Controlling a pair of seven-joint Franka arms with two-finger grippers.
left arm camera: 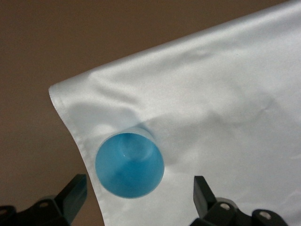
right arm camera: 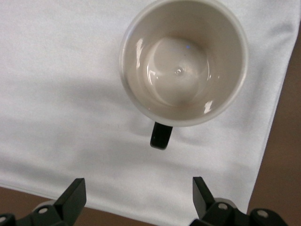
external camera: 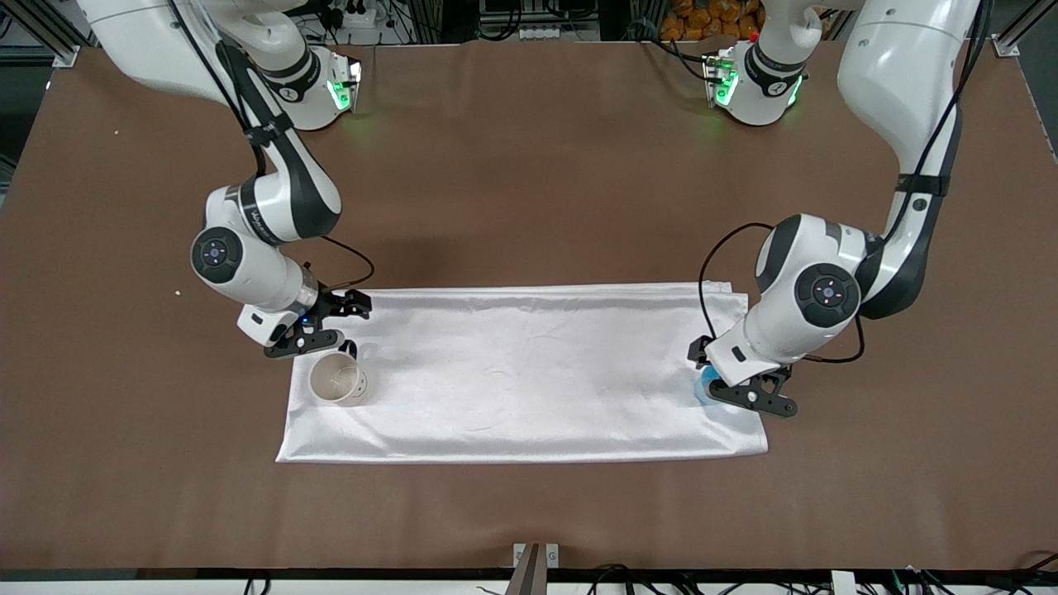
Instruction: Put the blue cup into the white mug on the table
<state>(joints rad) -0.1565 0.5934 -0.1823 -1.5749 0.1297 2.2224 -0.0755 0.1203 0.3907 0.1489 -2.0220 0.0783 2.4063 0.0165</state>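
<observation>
Front view: blue cup [external camera: 704,388] upright on white cloth [external camera: 529,372], at left arm's end of desk [external camera: 529,165], directly under open, empty left pincer [external camera: 748,395]. White mug [external camera: 338,380] well apart, beside open, empty right pincer [external camera: 318,330].

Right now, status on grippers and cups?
Left gripper open over blue cup. Right gripper open beside white mug. Both upright on cloth, nothing between.

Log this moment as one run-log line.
left gripper: open, over small light-blue plastic cup | right gripper: open, above white cylindrical mug | both upright on white cloth, apart
</observation>
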